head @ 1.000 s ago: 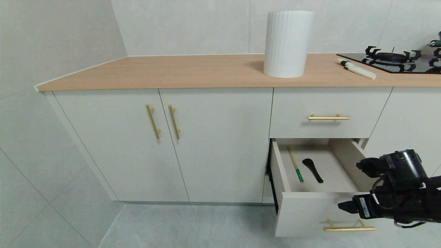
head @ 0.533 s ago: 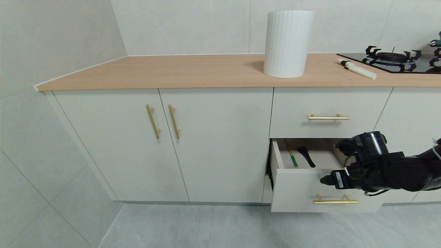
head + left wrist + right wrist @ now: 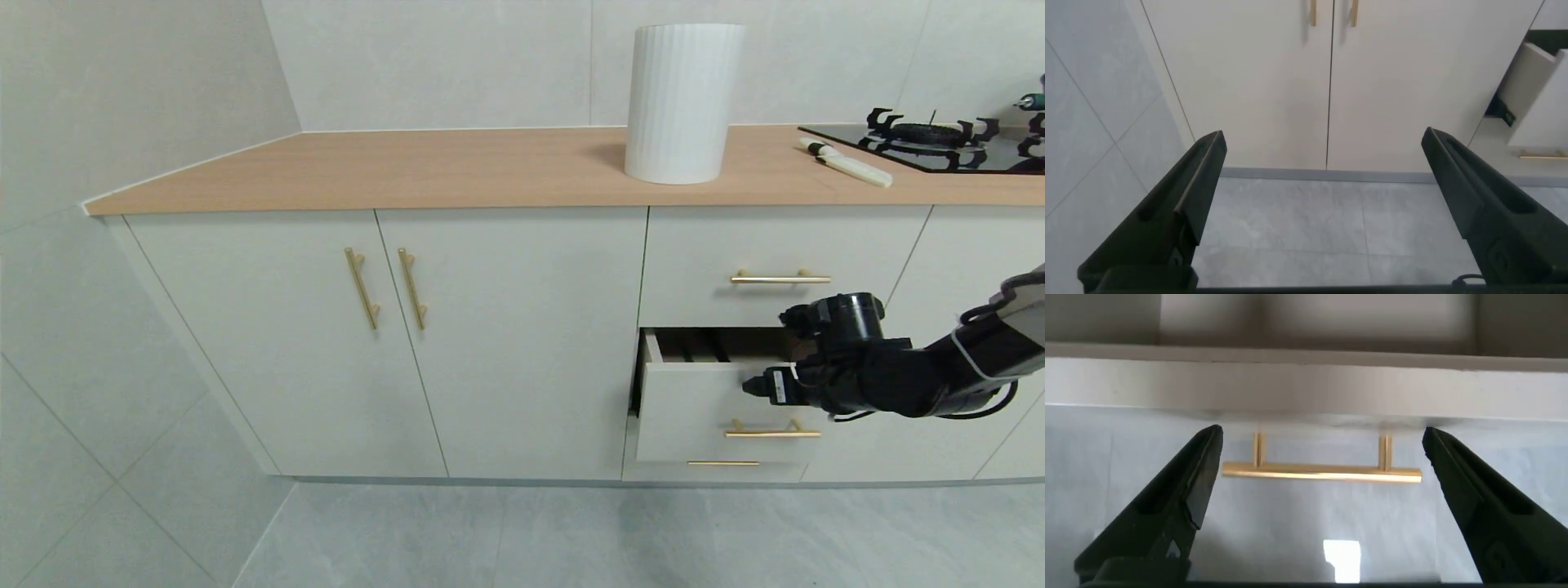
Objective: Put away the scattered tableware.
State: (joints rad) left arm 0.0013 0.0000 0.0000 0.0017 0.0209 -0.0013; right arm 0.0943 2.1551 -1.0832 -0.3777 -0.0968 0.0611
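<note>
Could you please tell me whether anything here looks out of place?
Yes: the middle drawer stands ajar with the open right gripper at its front, and a white knife lies loose on the countertop beside the hob, not put away.

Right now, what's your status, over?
Left gripper open, over the floor. Right gripper open, at the front of the drawer, above its handle. Drawer open about a third, contents partly visible. Nothing seen blocking it.
</note>
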